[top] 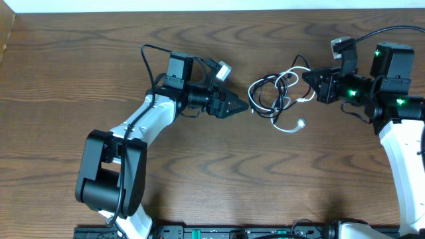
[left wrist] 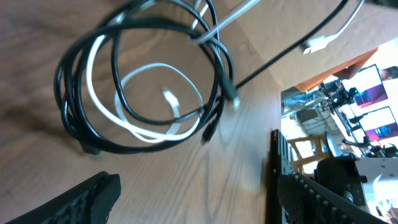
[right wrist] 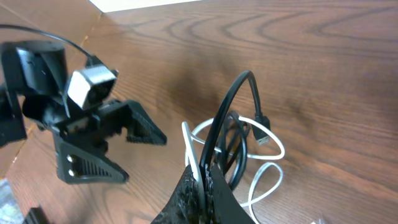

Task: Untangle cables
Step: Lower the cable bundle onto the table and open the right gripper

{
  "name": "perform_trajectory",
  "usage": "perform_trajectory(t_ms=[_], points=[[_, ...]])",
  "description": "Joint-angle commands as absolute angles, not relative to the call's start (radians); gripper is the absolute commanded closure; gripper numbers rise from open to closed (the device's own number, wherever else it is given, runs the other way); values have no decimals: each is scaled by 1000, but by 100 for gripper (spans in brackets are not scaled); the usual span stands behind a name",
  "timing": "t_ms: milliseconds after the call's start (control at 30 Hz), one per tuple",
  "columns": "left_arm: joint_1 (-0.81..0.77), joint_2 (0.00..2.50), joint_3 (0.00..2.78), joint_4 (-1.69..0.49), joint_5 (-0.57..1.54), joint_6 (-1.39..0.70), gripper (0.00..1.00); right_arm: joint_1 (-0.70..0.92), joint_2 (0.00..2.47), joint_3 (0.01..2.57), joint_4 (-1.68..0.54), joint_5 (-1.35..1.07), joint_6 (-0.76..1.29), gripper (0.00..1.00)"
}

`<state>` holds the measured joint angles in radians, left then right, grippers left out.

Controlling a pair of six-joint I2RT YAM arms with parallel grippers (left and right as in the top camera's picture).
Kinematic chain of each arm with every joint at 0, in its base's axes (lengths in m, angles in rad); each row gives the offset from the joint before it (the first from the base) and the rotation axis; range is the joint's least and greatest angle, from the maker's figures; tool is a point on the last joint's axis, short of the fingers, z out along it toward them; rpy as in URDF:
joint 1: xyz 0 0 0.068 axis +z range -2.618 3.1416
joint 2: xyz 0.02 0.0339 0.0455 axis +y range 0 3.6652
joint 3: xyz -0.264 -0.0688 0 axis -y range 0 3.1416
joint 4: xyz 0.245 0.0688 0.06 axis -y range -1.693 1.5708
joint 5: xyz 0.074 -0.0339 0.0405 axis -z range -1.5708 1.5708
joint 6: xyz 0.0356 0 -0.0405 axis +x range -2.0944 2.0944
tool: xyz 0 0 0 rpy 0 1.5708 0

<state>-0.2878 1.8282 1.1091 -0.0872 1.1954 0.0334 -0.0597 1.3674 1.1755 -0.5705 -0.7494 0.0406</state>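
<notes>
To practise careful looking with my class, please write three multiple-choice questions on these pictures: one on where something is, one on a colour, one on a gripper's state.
1. Where above the table do the cables hang?
A. Between the left gripper and the right gripper
B. At the near edge
C. In the far left corner

2. What colours are the cables?
A. Red and blue
B. Black and white
C. All yellow

3. How is the right gripper?
A. Open, away from the cables
B. Out of sight
C. Shut on the cables

Answers:
1 A: the overhead view shows the tangle hanging between the two.
2 B: black loops and white loops show in every view.
3 C: the right wrist view shows cords pinched between its closed jaws.
</notes>
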Motion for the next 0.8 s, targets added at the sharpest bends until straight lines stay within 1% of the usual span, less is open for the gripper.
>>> perform_trajectory(t_ms=[0,100,167,233,300,367,500,533,567,600,633,667,700,733,767], points=[[-306,1829,1116,-119,1192,109,14,-52,1346,1210,-561,-813,81,99],[-322,1829,1116,-122,1192,141,14,-51,1346,1217,-555,-848,81,99],[-335,1829,1116,-116,1191,156,13,-51,1346,1225,-521,-915,81,99],[-352,1829,1116,-115,1191,178,3,-51,1346,1244,-454,-1021,106,99],[-369,1829,1116,-115,1191,191,3,-51,1346,1270,-429,-1026,149,99],[-385,1829,1116,-115,1163,191,2,-51,1346,1299,-480,-892,153,99],[-397,1829,1116,-115,1124,190,2,-44,1346,1317,-724,-378,167,99],[-396,1829,1116,-115,1121,190,2,-41,1346,1317,-761,-358,135,99],[-396,1829,1116,-115,1100,186,2,-36,1346,1320,-807,-539,-62,99],[-396,1829,1116,-115,1084,184,1,-33,1346,1329,-839,-706,-200,99],[-396,1829,1116,-114,1071,183,0,-31,1346,1338,-854,-792,-248,99],[-396,1829,1116,-115,1057,183,1,-31,1346,1371,-859,-634,-84,99],[-396,1829,1116,-116,1057,178,1,-28,1346,1394,-881,-450,8,99],[-396,1829,1116,-117,1057,173,1,-20,1346,1419,-915,-297,44,99],[-396,1829,1116,-119,1058,170,1,-13,1346,1443,-946,-249,39,99]])
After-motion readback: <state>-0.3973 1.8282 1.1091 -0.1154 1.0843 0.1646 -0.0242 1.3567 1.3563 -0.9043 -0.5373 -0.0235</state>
